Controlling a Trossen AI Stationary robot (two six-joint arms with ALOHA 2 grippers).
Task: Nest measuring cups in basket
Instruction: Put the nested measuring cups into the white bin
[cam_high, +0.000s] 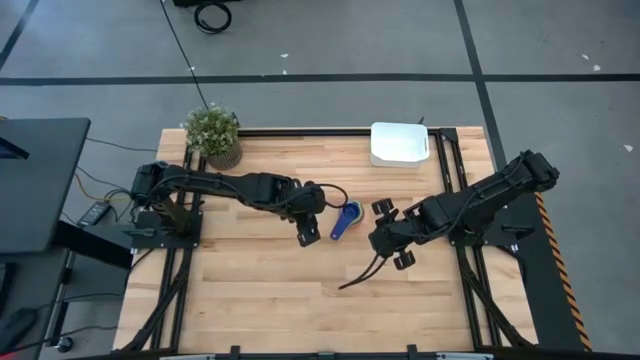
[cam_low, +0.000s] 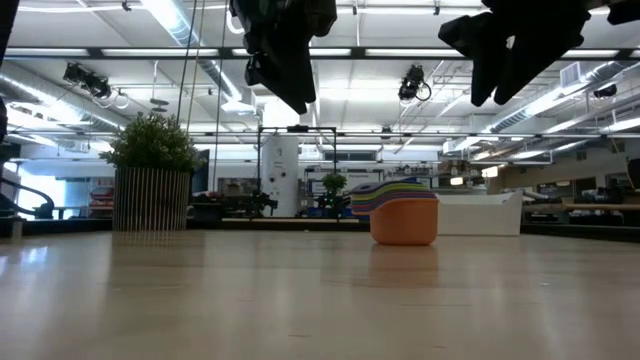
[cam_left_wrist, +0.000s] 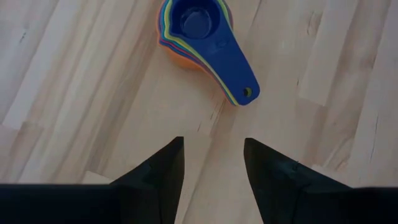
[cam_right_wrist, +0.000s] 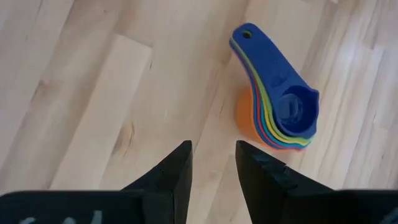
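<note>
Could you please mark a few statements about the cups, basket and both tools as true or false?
1. The measuring cups are nested in one stack on the table. True.
2. The stack sits inside the basket. False: the basket stands apart, near the far edge.
3. The left tool grips the stack. False: it is open and above the table.
4. The right tool is open and holds nothing. True.
5. The dark blue cup lies topmost. True.

Bright, even overhead light; ceiling strip lamps (cam_low: 190, 25) glare in low view. Soft, faint shadows on table (cam_high: 260, 290). Arms overhead silhouetted black. Near tabletop slightly blurred.
</note>
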